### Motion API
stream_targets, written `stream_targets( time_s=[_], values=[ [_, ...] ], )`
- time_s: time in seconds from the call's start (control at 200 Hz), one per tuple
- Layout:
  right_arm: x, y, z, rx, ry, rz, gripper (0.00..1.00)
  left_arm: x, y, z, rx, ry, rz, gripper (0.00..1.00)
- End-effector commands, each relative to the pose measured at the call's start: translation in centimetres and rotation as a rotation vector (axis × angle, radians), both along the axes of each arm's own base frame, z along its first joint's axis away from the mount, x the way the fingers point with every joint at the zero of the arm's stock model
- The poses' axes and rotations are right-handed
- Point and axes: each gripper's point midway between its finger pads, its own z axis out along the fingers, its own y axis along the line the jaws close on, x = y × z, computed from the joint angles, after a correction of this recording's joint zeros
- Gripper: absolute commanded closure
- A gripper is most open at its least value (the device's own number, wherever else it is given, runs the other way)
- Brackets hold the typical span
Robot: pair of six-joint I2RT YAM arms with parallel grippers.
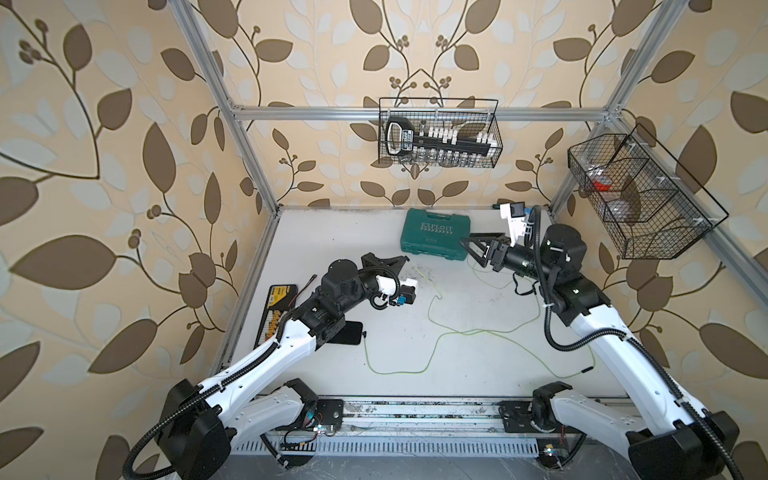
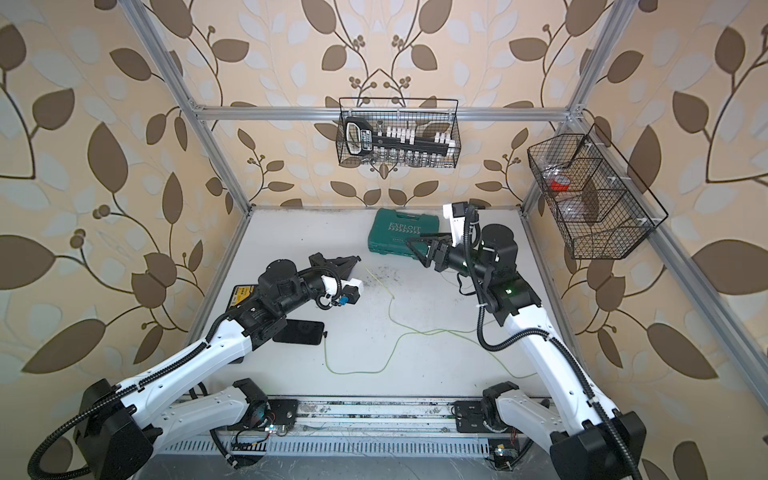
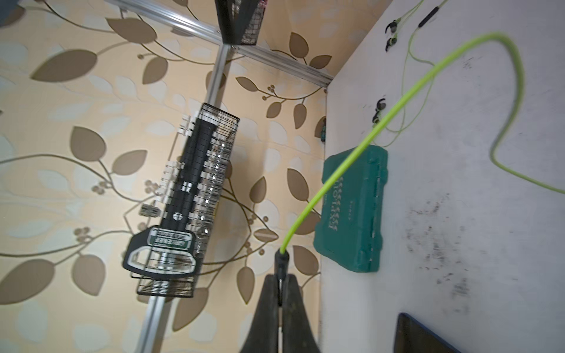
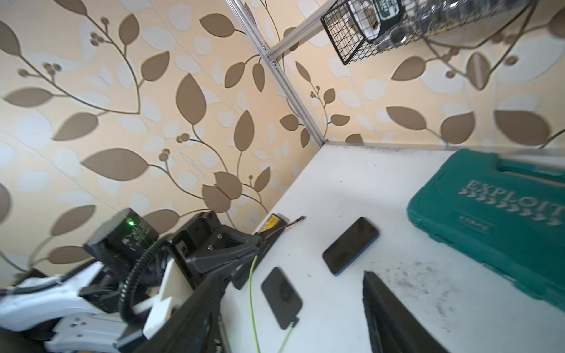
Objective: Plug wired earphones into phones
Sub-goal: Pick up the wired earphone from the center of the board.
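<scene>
My left gripper (image 3: 280,276) is shut on the black plug (image 3: 281,259) of one set of wired earphones, held above the table. Its yellow-green cable (image 3: 397,101) arcs away to the table. In the top right view this gripper (image 1: 405,259) (image 2: 357,258) hangs left of centre. One phone (image 1: 348,332) (image 4: 281,298) lies flat with the other set's plug (image 4: 294,321) in its end. A second phone (image 4: 351,246), blue-rimmed, lies beside it with nothing plugged in. My right gripper (image 4: 296,275) (image 1: 467,249) stands open and empty near the toolbox. Earbuds (image 3: 379,110) lie at the back.
A teal toolbox (image 1: 436,235) lies at the back centre. A black-and-yellow bit case (image 1: 278,311) runs along the left edge. Wire baskets hang on the back wall (image 1: 440,133) and the right wall (image 1: 640,195). Loose cable (image 1: 478,332) crosses mid-table.
</scene>
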Motion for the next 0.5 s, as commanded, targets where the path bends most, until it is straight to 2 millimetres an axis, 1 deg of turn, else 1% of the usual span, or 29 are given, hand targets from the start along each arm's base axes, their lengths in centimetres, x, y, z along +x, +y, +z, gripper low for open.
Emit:
stream_targets(
  time_s=[0.0, 0.04, 0.09, 0.13, 0.21, 0.315, 0.405, 0.495],
  values=[
    [-2.5, 2.1, 0.2, 0.104, 0.179, 0.193, 0.30, -3.4, -1.0, 5.4, 0.115, -0.414, -0.144, 1.00],
    [-2.6, 2.3, 0.5, 0.119, 0.183, 0.204, 0.30, -4.7, -1.1, 5.9, 0.120, -0.464, -0.191, 1.00],
    [-3.1, 2.9, 1.0, 0.132, 0.193, 0.234, 0.30, -6.0, -1.2, 6.0, 0.146, -0.501, -0.248, 1.00],
    [-4.0, 3.9, 1.4, 0.135, 0.198, 0.281, 0.31, -6.7, -1.2, 6.3, 0.164, -0.548, -0.267, 1.00],
    [-5.6, 5.4, 1.5, 0.138, 0.229, 0.351, 0.31, -7.7, -1.2, 6.8, 0.177, -0.601, -0.298, 1.00],
    [-6.9, 6.3, 1.6, 0.166, 0.266, 0.408, 0.35, -8.0, -1.1, 6.4, 0.257, -0.643, -0.316, 1.00],
    [-7.7, 7.0, 1.9, 0.167, 0.260, 0.435, 0.39, -8.3, -1.1, 6.7, 0.276, -0.668, -0.327, 1.00],
    [-9.1, 8.1, 2.7, 0.191, 0.281, 0.492, 0.42, -8.3, -1.0, 7.2, 0.283, -0.687, -0.319, 1.00]
  ],
)
